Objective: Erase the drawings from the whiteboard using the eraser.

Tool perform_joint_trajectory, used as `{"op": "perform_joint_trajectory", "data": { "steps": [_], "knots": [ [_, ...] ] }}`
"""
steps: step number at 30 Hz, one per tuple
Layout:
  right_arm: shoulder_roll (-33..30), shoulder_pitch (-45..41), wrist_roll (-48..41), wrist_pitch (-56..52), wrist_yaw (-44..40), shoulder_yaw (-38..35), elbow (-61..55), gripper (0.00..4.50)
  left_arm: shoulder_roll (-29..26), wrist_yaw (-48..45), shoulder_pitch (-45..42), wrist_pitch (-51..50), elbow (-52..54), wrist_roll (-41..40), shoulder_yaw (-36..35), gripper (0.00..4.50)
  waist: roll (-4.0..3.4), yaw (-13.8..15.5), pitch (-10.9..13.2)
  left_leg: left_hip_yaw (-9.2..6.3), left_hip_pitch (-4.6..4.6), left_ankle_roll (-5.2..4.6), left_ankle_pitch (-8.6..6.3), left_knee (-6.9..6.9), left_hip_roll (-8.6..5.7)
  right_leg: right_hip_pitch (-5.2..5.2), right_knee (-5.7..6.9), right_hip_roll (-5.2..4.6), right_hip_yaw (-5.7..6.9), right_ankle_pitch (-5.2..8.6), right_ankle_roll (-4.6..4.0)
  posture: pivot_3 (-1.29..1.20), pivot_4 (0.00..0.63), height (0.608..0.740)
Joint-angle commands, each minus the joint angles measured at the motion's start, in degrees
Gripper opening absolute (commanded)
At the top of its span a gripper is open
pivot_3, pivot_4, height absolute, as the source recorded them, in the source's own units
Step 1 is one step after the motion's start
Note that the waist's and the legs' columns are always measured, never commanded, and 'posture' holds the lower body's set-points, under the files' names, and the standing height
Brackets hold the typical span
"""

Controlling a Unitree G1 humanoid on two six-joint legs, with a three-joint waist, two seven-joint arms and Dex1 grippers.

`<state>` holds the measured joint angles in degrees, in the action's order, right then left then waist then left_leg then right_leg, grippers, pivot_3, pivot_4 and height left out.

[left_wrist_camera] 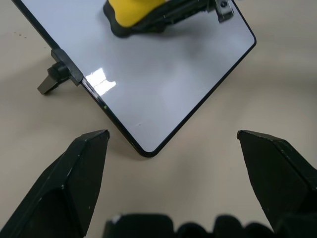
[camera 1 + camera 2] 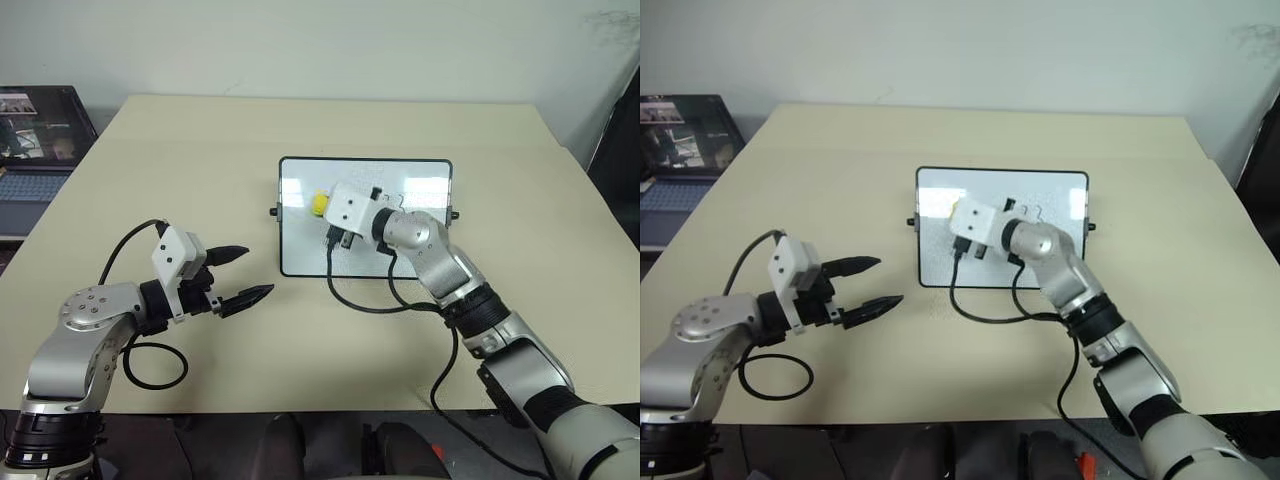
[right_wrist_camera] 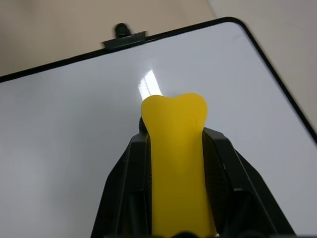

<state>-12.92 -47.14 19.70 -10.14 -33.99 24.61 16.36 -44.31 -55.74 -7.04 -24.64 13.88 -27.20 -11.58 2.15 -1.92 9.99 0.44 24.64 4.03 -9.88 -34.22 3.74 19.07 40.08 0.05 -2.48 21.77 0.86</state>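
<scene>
So the right hand (image 2: 322,205) is clamped tight on the eraser (image 3: 177,163), one black finger on each side of the yellow block, and it's moving over the whiteboard (image 2: 425,180), with the eraser's far end sticking out past the fingertips toward the board's left edge. From the right wrist view the board under and ahead of that hand looks plain white, I can't make out any marker strokes there. The board itself lies flat on the beige surface (image 2: 200,150), just beyond and to the right of the left hand (image 2: 240,275). That left hand is spread wide and holding nothing, hanging low over the surface with its fingertips aimed at the board's near left corner, close to it but not touching. There's a laptop (image 2: 35,150) well off to the left of it, past the surface's edge.
</scene>
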Motion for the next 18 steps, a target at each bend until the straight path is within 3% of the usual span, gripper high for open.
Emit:
{"op": "perform_joint_trajectory", "data": {
  "steps": [1, 7, 18],
  "knots": [
    [-1.7, 2.7, 1.2, -1.0, -2.2, 1.5, 0.5, 1.07, -0.9, -0.1, -0.3, 0.1, 2.0, -1.0, -1.3, 4.50, 0.01, 0.0, 0.0, -0.02, -0.02, -0.01, 0.01, -0.01, 0.00, -0.01, 0.02, 0.00, 0.01, 0.00, 0.00, 0.00, 0.150, 0.740],
    [-1.0, 3.7, -3.0, -4.2, -2.9, -2.3, -6.3, 1.07, -0.3, 0.5, -1.3, -0.5, 3.0, -1.4, -0.5, 4.50, 0.01, 0.1, 0.0, -0.06, -0.09, -0.03, 0.02, -0.08, -0.01, -0.05, 0.09, 0.00, 0.02, -0.01, 0.00, 0.00, 0.150, 0.740],
    [-3.3, 15.2, -23.6, -26.2, -7.9, -17.4, -40.0, 1.07, -0.5, -0.2, -2.5, -1.2, 6.7, -3.3, -0.4, 4.50, -0.03, 0.2, 0.0, -0.02, 0.20, 0.01, 0.00, 0.10, -0.02, 0.10, -0.19, 0.00, 0.02, 0.00, 0.01, 0.00, 0.150, 0.740]
  ]
}}
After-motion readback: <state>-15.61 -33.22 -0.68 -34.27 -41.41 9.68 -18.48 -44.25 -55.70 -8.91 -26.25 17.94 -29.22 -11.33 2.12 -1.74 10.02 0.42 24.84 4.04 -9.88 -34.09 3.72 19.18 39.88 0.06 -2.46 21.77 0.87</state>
